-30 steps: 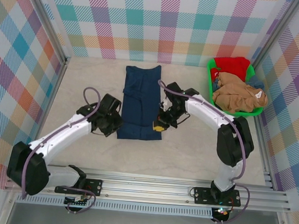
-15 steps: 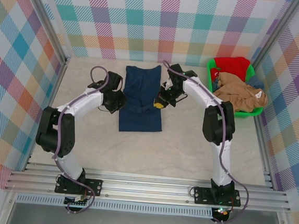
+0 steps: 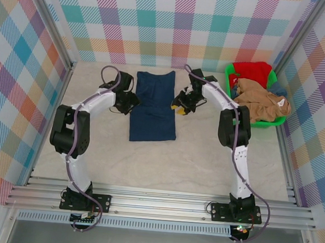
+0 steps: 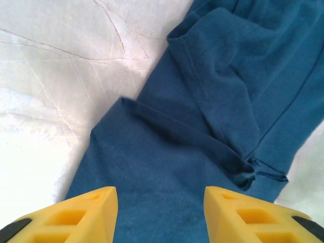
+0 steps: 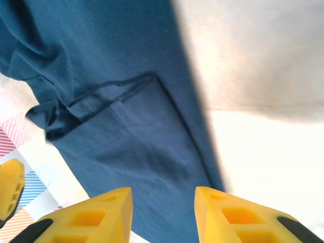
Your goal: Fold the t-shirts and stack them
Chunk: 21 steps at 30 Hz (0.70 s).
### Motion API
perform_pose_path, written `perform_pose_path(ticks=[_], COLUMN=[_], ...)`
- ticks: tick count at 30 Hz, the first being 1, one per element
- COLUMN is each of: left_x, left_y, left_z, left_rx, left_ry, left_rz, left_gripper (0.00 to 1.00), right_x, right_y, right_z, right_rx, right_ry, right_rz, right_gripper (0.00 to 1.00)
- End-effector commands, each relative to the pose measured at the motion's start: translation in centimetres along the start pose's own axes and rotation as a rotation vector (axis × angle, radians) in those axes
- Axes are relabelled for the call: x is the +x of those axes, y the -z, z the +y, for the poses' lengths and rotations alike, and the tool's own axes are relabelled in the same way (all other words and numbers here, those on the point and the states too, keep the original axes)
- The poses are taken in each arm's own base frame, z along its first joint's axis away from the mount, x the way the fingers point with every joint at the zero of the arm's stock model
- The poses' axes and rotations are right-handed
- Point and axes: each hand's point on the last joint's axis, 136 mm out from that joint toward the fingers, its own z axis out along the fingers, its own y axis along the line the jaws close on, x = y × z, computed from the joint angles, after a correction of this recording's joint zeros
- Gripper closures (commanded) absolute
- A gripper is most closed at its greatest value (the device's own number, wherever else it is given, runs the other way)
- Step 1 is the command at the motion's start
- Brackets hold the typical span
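Claws first: the left claw (image 3: 128, 100) hangs open and empty at the left edge of the navy shirt (image 3: 154, 109), a long folded strip lying mid-counter. The right claw (image 3: 181, 105) hangs open at its right edge. The next fold likely needs both near corners pinched evenly. Other shirts (image 3: 260, 103) fill the basket (image 3: 228, 84), far right.

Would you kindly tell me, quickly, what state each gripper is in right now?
Left gripper: open, holding nothing, above the navy t-shirt.
Right gripper: open, holding nothing.

Marbled table (image 3: 204, 159): folded navy t-shirt (image 3: 154, 109) mid-back, green basket (image 3: 229, 87) far-right corner.
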Motion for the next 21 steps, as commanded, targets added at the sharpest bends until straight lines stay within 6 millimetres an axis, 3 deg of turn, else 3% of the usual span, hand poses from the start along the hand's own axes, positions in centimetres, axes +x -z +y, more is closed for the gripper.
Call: perform_pose_path(ticks=[1,4,6,10,12,15,21], left_x=[0.9,2.1,1.6,-0.3,-0.7,-1.6,-2.9], left_y=[2.6,2.0,1.9,0.8,-0.5,-2.3,-4.5], left_z=[1.2,4.4,4.9,3.1,3.1,3.3,2.8], left_rx=[0.019,-0.027,-0.002,0.061,0.046,0.029,0.025], left_ry=[-0.008,0.043,0.08,0.039,0.023,0.014,-0.037], left_rz=[0.002,0.024,0.018,0.022,0.043,0.053,0.067], left_gripper=[0.58,0.63,0.62,0.64,0.62,0.62,0.59], right_x=[1.0,3.0,3.2,1.4,0.4,-1.2,-3.8], right_y=[3.1,1.4,1.0,1.3,0.5,-0.9,-1.8], right_z=[2.3,1.7,1.3,2.0,2.1,1.3,0.0], right_rx=[-0.064,-0.058,-0.058,-0.056,-0.042,0.006,0.066], right_ry=[0.049,0.056,0.053,0.105,0.126,0.147,0.156], right_rz=[-0.087,-0.052,-0.06,-0.114,-0.102,-0.106,-0.131], right_gripper=[0.68,0.7,0.7,0.69,0.7,0.7,0.7])
